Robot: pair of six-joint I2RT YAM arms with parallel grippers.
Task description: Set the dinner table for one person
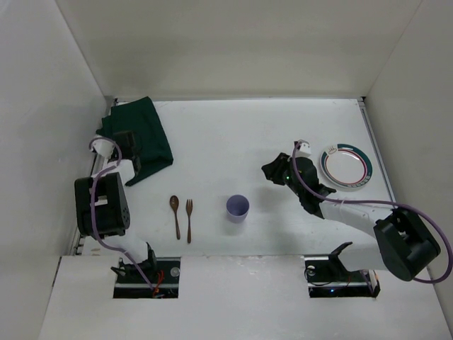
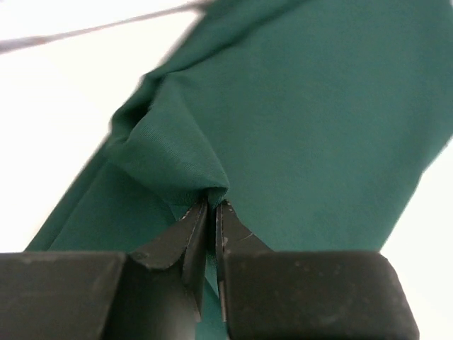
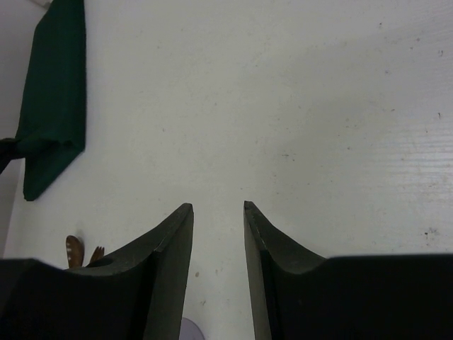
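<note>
Where the two arm bases are bolted at the near edge, the dinner table (image 1: 226, 134) begins, a matte white top that fills the scene and carries every item. Nearest the bases lies a row of three pieces: a brown wooden spoon (image 1: 175, 214) on the left, a wooden fork (image 1: 189, 219) just beside it on the right, both with handles pointing near, and an upright lilac cup (image 1: 237, 208) apart to the right of the fork. Farther back on the right side, the right gripper (image 3: 217, 207) hangs over bare tabletop, its fingers parted by a narrow gap and holding nothing. To its right, close to the table's right edge, sits a white plate (image 1: 345, 167) with a teal band round its rim. Farthest, toward the far left corner, lies a dark green cloth placemat (image 1: 145, 127), skewed and rumpled. The left gripper (image 2: 211, 209) is over its near part, fingers pressed nearly together on a raised fold of the cloth.
</note>
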